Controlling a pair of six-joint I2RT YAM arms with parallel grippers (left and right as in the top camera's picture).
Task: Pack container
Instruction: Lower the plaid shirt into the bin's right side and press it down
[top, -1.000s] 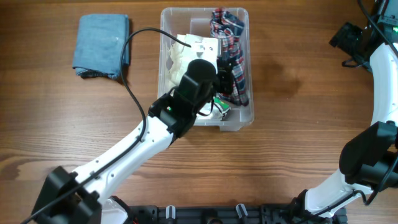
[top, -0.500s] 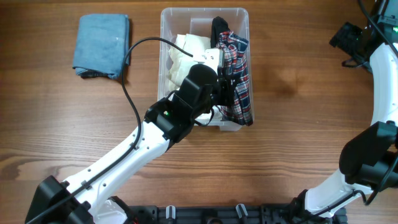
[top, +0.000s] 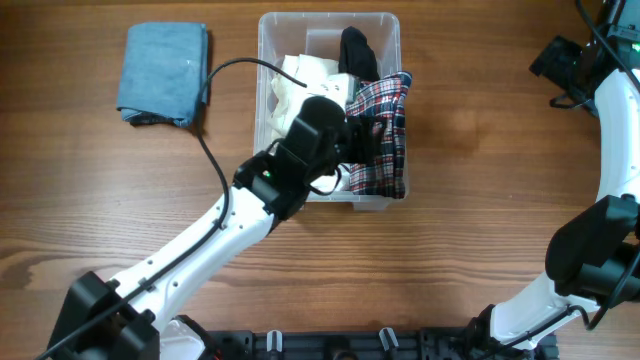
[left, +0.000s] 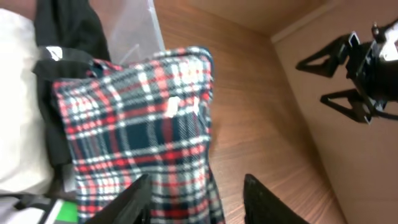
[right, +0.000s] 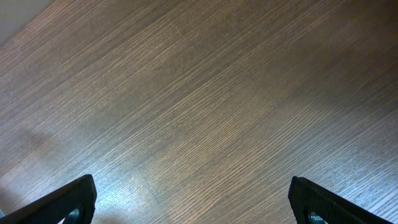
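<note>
1. In the middle of the far half of the wooden table stands the container, a clear plastic bin with its long side running away from the robot.
2. Inside it, a white cloth fills the side nearer the left arm. A black garment lies toward the far end.
3. A red, white and navy plaid cloth is spread across the side nearer the right arm. Its edge laps over the rim on that side.
4. A folded blue cloth lies on the table beside the container, on the left arm's side, apart from it.
5. The left arm reaches up from the near left corner, and the left gripper hangs over the near part of the container, above the plaid cloth.
6. In the left wrist view its two black fingers stand parted. The plaid cloth and bare table show in the gap, and nothing is pinched between the tips.
7. The same view shows a scrap of something green at the lower left; what it is cannot be told.
8. The right gripper is at the far right edge of the table, well apart from the container. Its jaws are spread wide over bare wood and hold nothing.
</note>
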